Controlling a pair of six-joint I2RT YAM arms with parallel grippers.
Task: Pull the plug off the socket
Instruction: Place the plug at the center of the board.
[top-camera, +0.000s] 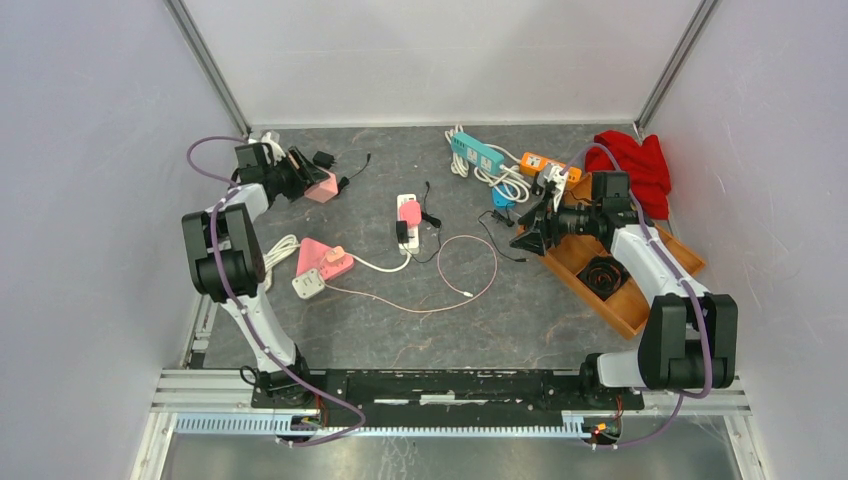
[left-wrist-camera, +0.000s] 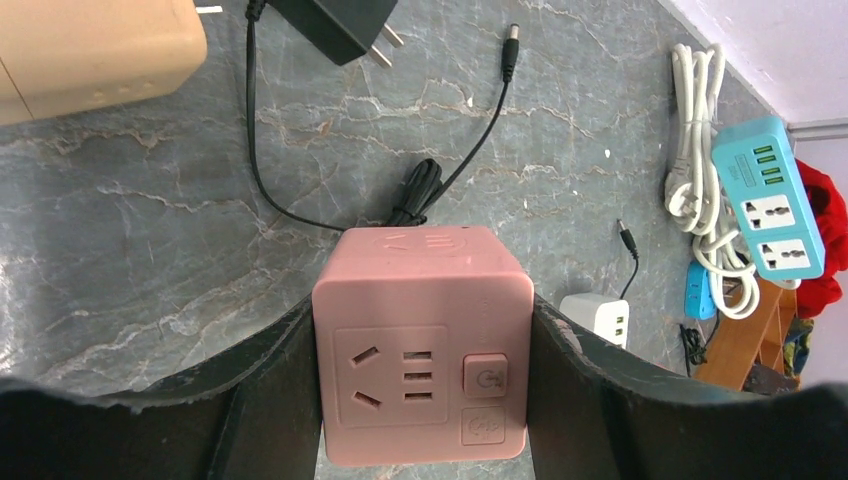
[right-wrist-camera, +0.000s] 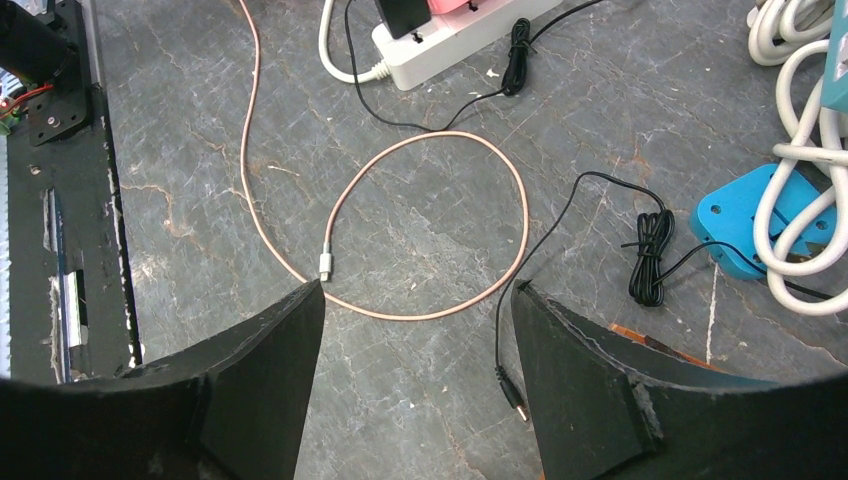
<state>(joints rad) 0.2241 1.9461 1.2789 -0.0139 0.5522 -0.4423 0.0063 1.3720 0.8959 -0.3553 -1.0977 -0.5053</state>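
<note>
Findings at the left station: the left gripper has both fingers pressed flat against opposite side walls of the pink cube socket. The outlet face and its switch are turned toward the wrist camera. We judge this hold is meant to anchor the body so that a pull would not drag it. In the overhead view the cube sits at about 10 o'clock on the table.

The cube's visible outlets are empty. A black adapter lies at 12 o'clock of the cube, apart from it, prongs bare, its lead trailing down the table. We judge this plug to be already out of the held socket.

At the right station, the right gripper is spread and holds nothing. It hangs to the right of the pink cable looped on the table, at about 3 o'clock overhead.

The white power strip near table centre carries a pink plug and a dark one, both seated. If the task covers these, they remain to be pulled.
</note>
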